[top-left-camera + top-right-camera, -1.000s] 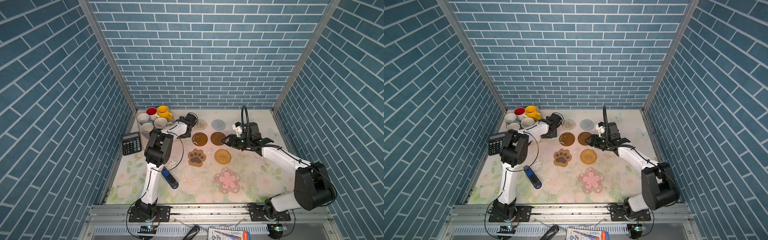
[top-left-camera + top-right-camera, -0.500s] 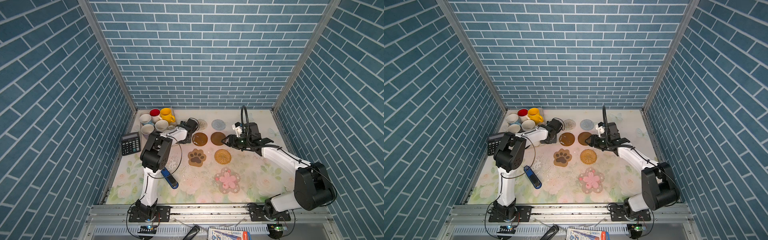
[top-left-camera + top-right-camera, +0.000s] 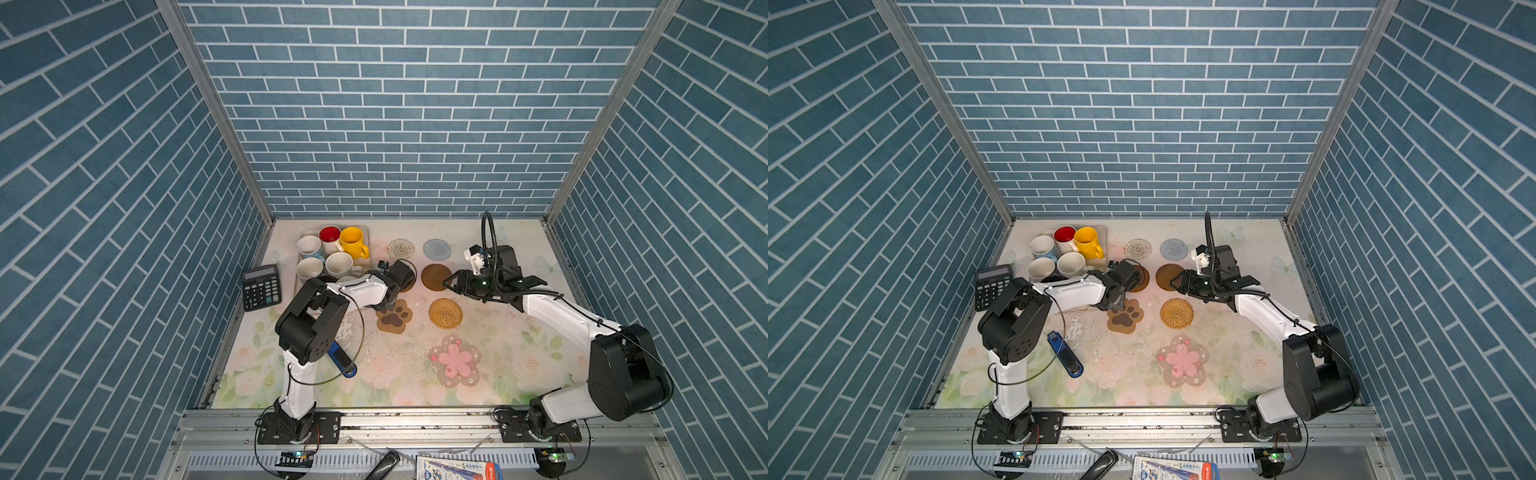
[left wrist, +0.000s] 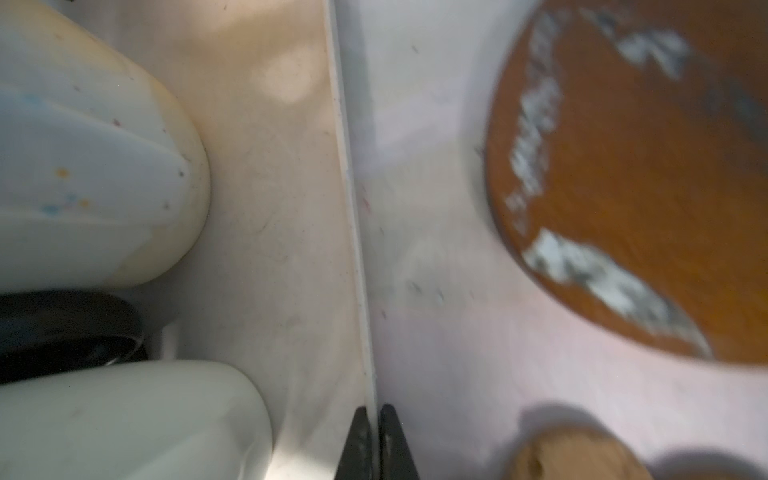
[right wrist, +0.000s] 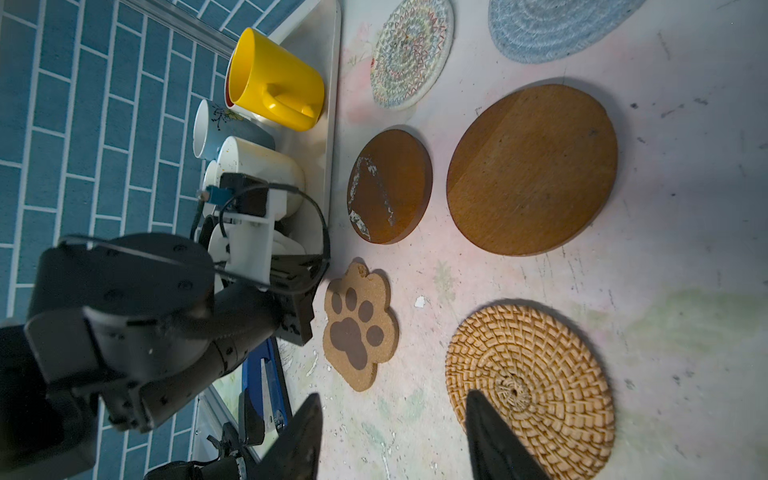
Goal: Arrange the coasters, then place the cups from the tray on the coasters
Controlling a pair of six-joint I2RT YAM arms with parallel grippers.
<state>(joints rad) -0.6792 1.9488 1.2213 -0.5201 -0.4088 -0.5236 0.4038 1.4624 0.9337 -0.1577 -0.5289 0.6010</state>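
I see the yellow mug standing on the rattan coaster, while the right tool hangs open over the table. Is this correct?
Not quite. The yellow mug stands in the tray, not on the rattan coaster, which is bare; the right wrist view shows this. The right tool does hang open over the table.

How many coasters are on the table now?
7. Far row: white woven round, light blue round. Middle: dark brown disc, lighter brown disc. Then paw coaster, rattan round; pink flower coaster nearest.
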